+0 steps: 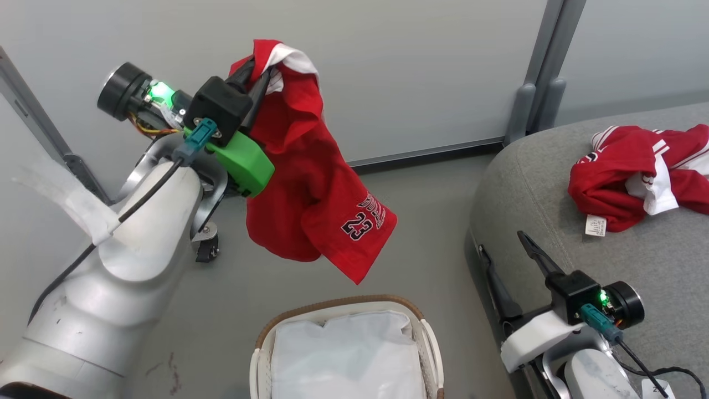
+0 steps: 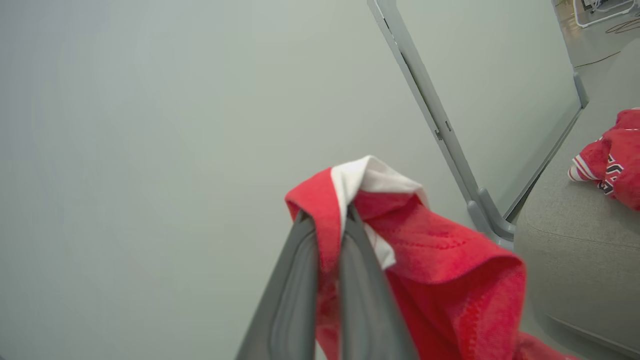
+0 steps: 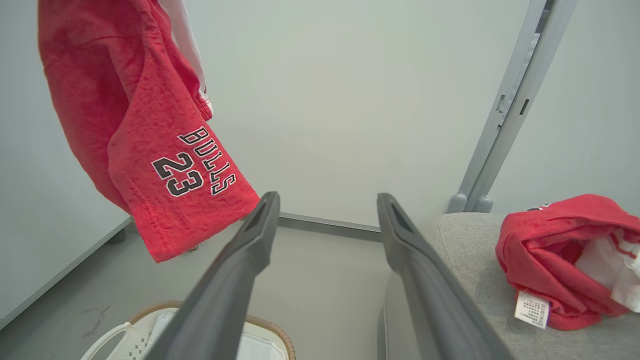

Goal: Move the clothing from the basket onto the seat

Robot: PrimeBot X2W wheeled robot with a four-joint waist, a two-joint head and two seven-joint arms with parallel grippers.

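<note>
Left fingers (image 2: 292, 300) clamped on "BULLS 23" garment (image 1: 316, 183), hanging clear of basket (image 1: 258, 371). Right fingers (image 3: 245, 260) apart, empty; second red garment (image 1: 609, 183) on seat (image 1: 532, 183).

Palette: red on grey and white, touches of green, brown, black.
Hanging garment (image 1: 310, 183) red, white trim at top, "BULLS 23" print black with white outline; second garment (image 1: 615, 177) red, white stripes and white panel, white care tag (image 1: 595, 225) with dark print; seat (image 1: 532, 188) mid grey fabric; basket (image 1: 435, 360) white perforated plastic, brown woven-look rim, white liner (image 1: 349, 354); left gripper (image 1: 257, 75) black body, green mount, green light; right gripper (image 1: 501, 241) black body, white mount, dark grey fingers (image 3: 235, 280); left arm (image 1: 138, 233) pale silver; floor (image 1: 432, 249) grey; wall (image 1: 415, 66) pale grey-green.
</note>
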